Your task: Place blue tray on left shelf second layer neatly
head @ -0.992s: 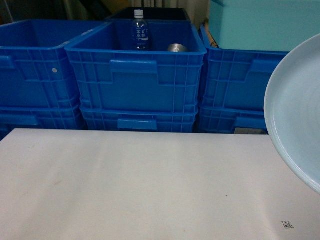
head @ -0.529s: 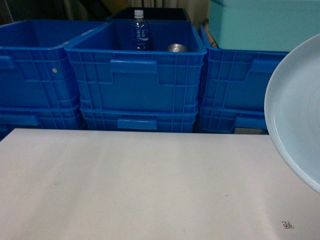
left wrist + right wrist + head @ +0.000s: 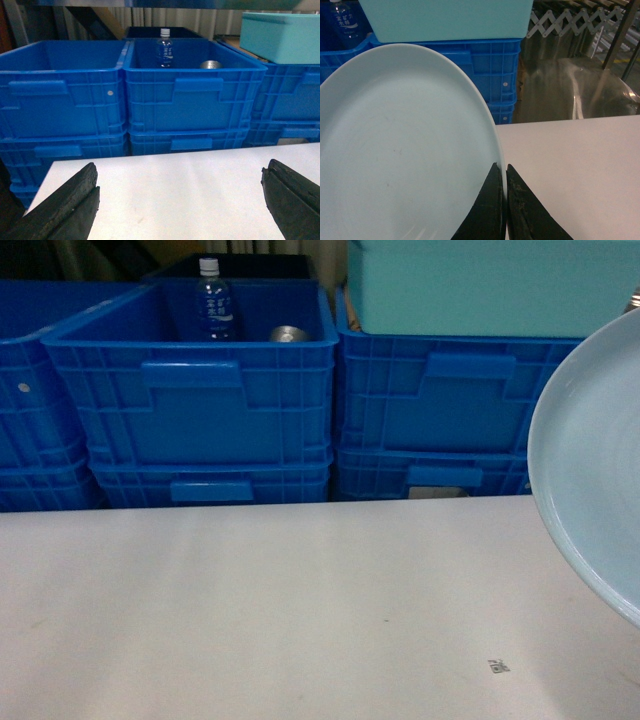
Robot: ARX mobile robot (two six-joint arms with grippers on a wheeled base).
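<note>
Suddenly the whole backdrop slid across your head camera: the crate with the water bottle [image 3: 211, 297] and the metal can [image 3: 287, 334], which half a second earlier had sat mid-picture, stood well to the left, and the big teal box [image 3: 480, 285] filled more of the upper right. The small code sticker [image 3: 498, 666] on the white worktop [image 3: 280, 610] had shifted left with them. The blue tray [image 3: 590, 465] alone kept its place at the right edge of that view, so the robot itself, not the arm, appeared to have moved, swinging or rolling to its right.

Your right gripper [image 3: 504, 175] was clenched on the tray's rim, its fingers [image 3: 490, 210] pinched together with the rim between them, the tray carried tilted above the worktop and close to the camera. Your left gripper [image 3: 180, 195] hung released and empty over the worktop's near edge, jaws wide apart.

For the task, that reads as travel rather than placement. No steel shelf showed plainly in your head view; only stacked blue crates [image 3: 190, 390] faced you there, so the second layer still had to be found before the tray could go down.
</note>
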